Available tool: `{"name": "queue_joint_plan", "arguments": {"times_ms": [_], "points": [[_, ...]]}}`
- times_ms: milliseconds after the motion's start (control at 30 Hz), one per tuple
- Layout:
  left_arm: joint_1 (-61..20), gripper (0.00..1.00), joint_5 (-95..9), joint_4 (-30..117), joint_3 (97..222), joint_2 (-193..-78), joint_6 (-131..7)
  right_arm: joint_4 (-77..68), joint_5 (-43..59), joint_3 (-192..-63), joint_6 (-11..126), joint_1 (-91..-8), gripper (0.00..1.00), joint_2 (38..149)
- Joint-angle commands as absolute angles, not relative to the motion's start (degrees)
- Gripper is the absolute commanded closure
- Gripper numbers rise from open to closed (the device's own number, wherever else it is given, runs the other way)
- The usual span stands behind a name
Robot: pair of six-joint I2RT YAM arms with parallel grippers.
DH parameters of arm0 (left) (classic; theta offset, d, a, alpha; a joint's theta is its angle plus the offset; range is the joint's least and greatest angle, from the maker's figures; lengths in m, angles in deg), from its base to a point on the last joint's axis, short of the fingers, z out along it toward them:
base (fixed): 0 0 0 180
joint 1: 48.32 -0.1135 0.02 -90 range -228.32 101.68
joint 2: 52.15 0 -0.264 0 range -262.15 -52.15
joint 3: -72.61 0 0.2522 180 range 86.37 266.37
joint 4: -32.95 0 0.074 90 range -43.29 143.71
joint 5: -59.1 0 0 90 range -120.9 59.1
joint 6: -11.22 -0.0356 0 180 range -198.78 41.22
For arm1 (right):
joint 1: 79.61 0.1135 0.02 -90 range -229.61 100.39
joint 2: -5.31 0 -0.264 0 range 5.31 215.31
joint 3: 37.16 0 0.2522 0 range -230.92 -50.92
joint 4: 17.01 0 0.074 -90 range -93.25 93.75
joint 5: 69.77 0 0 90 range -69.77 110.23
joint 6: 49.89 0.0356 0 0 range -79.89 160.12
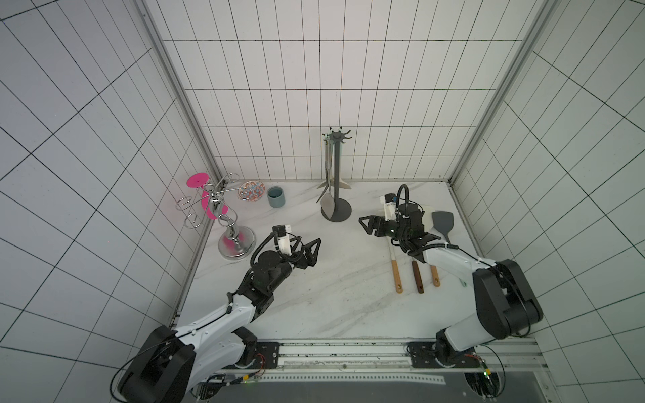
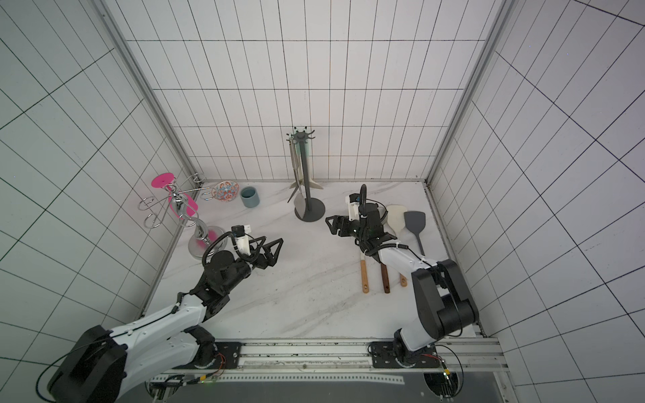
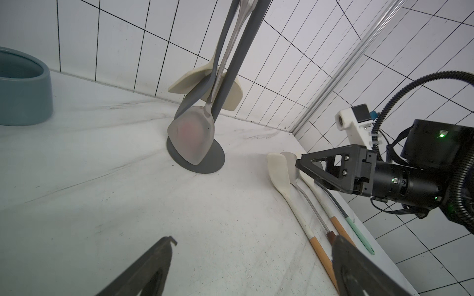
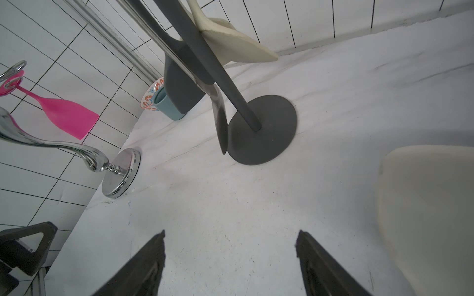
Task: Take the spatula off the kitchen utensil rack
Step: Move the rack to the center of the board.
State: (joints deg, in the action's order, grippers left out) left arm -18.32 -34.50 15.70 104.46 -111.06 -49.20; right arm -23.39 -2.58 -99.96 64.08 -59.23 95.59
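Note:
The kitchen utensil rack [image 1: 336, 174] [image 2: 307, 174] stands at the back middle of the table, a dark grey pole on a round base [image 3: 213, 164] [image 4: 269, 133]. A steel spatula [image 1: 328, 206] [image 2: 300, 206] [image 3: 192, 138] hangs from its crown, blade just above the base. A dark grey spatula and a cream one [image 3: 232, 94] hang beside it. My left gripper [image 1: 316, 253] [image 3: 254, 239] is open and empty, in front and to the left of the rack. My right gripper [image 1: 364, 226] [image 4: 230, 233] is open and empty, raised, just right of the base.
A chrome stand [image 1: 230, 230] with a pink spatula [image 1: 199, 181] is at the left wall. A patterned bowl [image 1: 250, 190] and blue cup [image 1: 275, 196] sit at the back. Several utensils [image 1: 417, 279] lie on the right, under my right arm, with a dark spatula [image 1: 442, 221].

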Motion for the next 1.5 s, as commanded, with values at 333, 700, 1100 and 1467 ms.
{"name": "queue_joint_plan", "arguments": {"times_ms": [333,700,1100,1467], "points": [[-27.26,0.02,-42.72,11.62,104.22,-116.75,-41.00,-38.72,-9.54,-116.33,70.41,-57.84,0.27,114.15],[-31.13,0.02,-43.21,13.31,103.42,-117.21,-36.68,-45.97,-12.46,-125.41,71.32,-56.46,0.37,124.57],[-32.32,0.02,-43.58,13.52,102.56,-114.47,-36.52,-49.13,-8.42,-135.13,66.10,-55.70,0.43,132.35],[-32.50,0.02,-44.07,12.87,102.65,-114.99,-36.40,-51.60,-7.20,-141.99,67.19,-55.44,0.50,138.67]]}}
